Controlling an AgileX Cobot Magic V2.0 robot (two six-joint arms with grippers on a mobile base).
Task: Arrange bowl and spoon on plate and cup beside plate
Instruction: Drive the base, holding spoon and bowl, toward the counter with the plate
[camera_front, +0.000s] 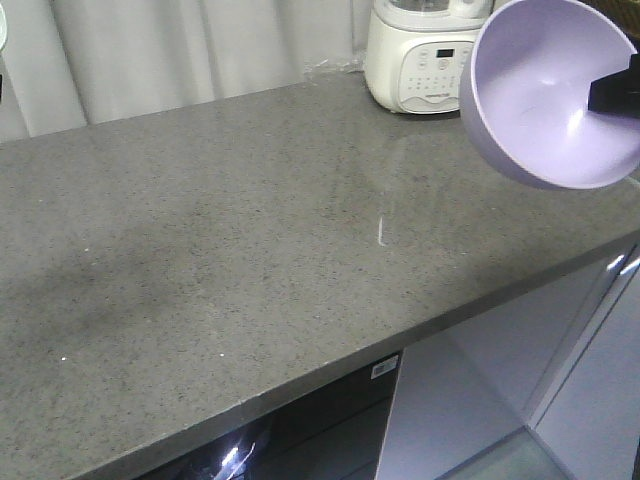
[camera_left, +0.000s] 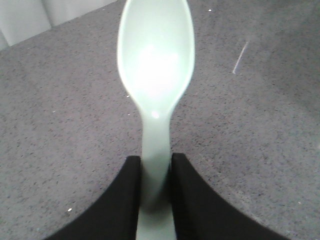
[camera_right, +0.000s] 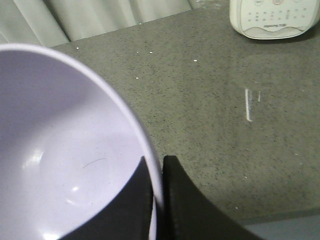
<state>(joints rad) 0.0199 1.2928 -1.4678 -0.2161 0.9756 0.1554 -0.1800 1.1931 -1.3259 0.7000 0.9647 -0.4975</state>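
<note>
Right gripper (camera_right: 159, 164) clenched on the bowl (camera_front: 545, 100) rim, one finger inside, one outside. Bowl is airborne at upper right of the front view, tipped on edge, above the counter (camera_front: 250, 250) near a white appliance (camera_front: 420, 60).

Left gripper (camera_left: 156, 162) pinches the spoon (camera_left: 156, 60) by its handle, scoop toward the top of the frame, clear of the counter.

Plate and cup not in view.

Judgement: a rim pinch is a thin hold, so travel slowly. Level the bowl before lowering it. Seat the bowl first, then bring the spoon in flat.
</note>
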